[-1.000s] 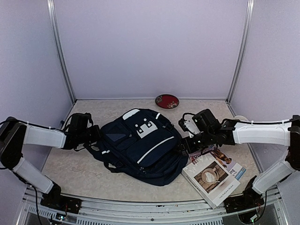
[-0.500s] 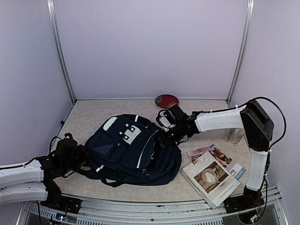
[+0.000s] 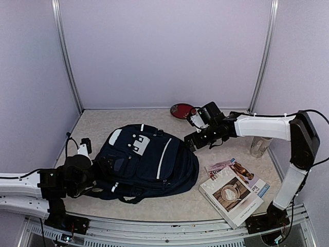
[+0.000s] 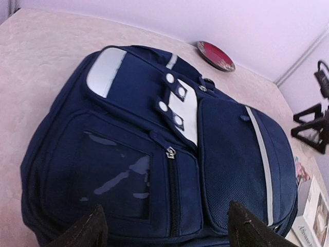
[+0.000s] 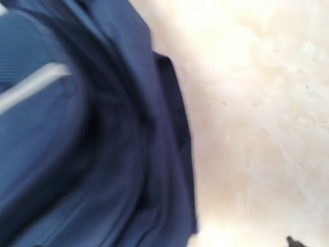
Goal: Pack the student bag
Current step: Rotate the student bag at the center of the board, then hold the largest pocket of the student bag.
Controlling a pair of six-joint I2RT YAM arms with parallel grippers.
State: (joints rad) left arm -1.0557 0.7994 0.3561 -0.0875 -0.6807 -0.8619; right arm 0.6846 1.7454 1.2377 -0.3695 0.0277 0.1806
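The student bag (image 3: 149, 162), navy with white piping and a white slotted patch, lies flat in the middle of the table, its front pockets up and zipped. My left gripper (image 3: 98, 172) sits low at the bag's left end. In the left wrist view the bag (image 4: 169, 139) fills the frame, and the left gripper (image 4: 167, 234) stands open, its fingertips (image 4: 87, 231) wide apart on either side of the front pocket's lower edge. My right gripper (image 3: 191, 141) hovers just off the bag's far right corner, open and empty. The right wrist view is blurred, showing the bag's side (image 5: 92, 144) and bare table.
A red plate (image 3: 182, 110) lies by the back wall, just behind the right gripper. A book with a coffee-cup cover (image 3: 232, 194), a magazine under it, lies at the front right. A clear glass (image 3: 258, 146) stands near the right wall.
The bag has slid and turned to the left. My left gripper, shut a second ago, has opened and drawn back. My right gripper has moved toward the back wall, off the bag.
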